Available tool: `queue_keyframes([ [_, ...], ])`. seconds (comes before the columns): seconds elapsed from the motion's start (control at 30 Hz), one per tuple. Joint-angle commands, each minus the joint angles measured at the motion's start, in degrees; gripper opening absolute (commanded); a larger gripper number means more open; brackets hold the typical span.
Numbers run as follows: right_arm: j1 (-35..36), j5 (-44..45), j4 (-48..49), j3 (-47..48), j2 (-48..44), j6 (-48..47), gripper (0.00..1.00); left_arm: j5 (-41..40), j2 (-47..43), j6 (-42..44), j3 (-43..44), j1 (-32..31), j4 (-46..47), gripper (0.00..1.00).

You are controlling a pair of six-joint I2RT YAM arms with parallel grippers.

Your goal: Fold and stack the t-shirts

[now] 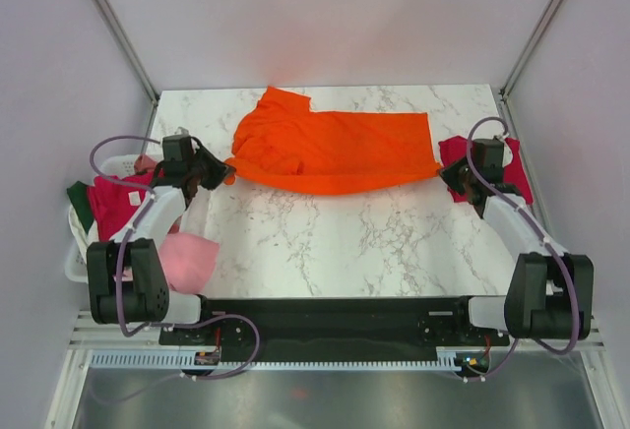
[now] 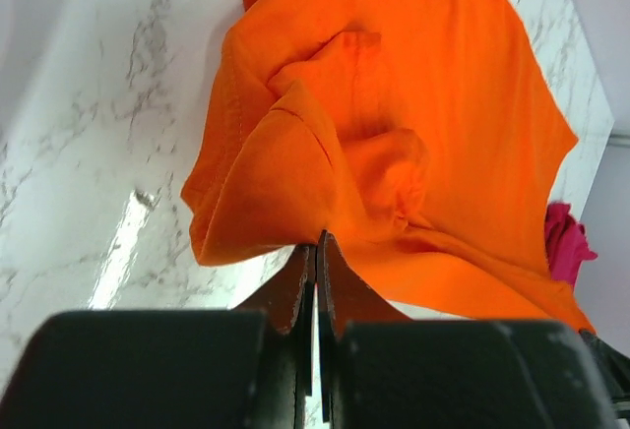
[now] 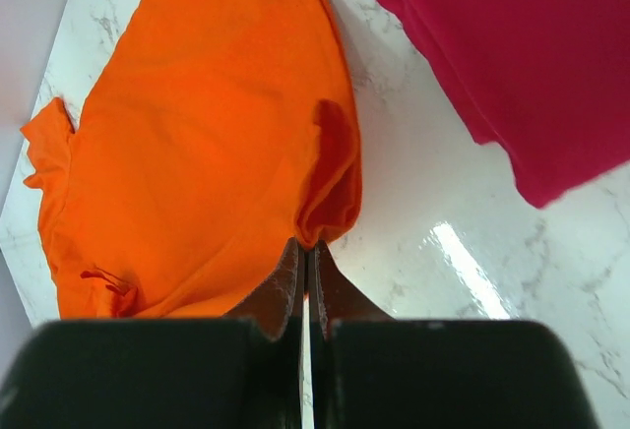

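Observation:
The bright orange t-shirt (image 1: 330, 149) lies stretched sideways across the far half of the marble table, folded lengthwise. My left gripper (image 1: 222, 171) is shut on its left end, pinching bunched cloth (image 2: 295, 183) at the fingertips. My right gripper (image 1: 449, 173) is shut on its right corner (image 3: 330, 203). A crimson red t-shirt (image 1: 512, 168) lies folded at the right edge, behind the right gripper, and shows in the right wrist view (image 3: 512, 65). Magenta (image 1: 118, 203), dark green (image 1: 81, 198) and light pink (image 1: 187, 260) shirts sit at the left.
A white plastic basket (image 1: 77, 252) hangs off the table's left edge and holds the spare shirts. The marble table (image 1: 335, 242) runs bare from the orange shirt to the near edge. Grey walls close in on both sides.

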Motion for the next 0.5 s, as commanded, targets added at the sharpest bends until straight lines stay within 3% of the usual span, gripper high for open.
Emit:
queue_keyframes([
  [0.0, -0.29, 4.17, -0.55, -4.0, -6.76, -1.77, 0.0, -0.09, -6.64, 3.97, -4.47, -0.46, 3.15, 0.02],
  [0.47, -0.29, 7.6, -9.52, -17.53, -26.72, -1.33, 0.0, -0.01, -24.49, 4.15, -21.27, -0.81, 0.25, 0.02],
])
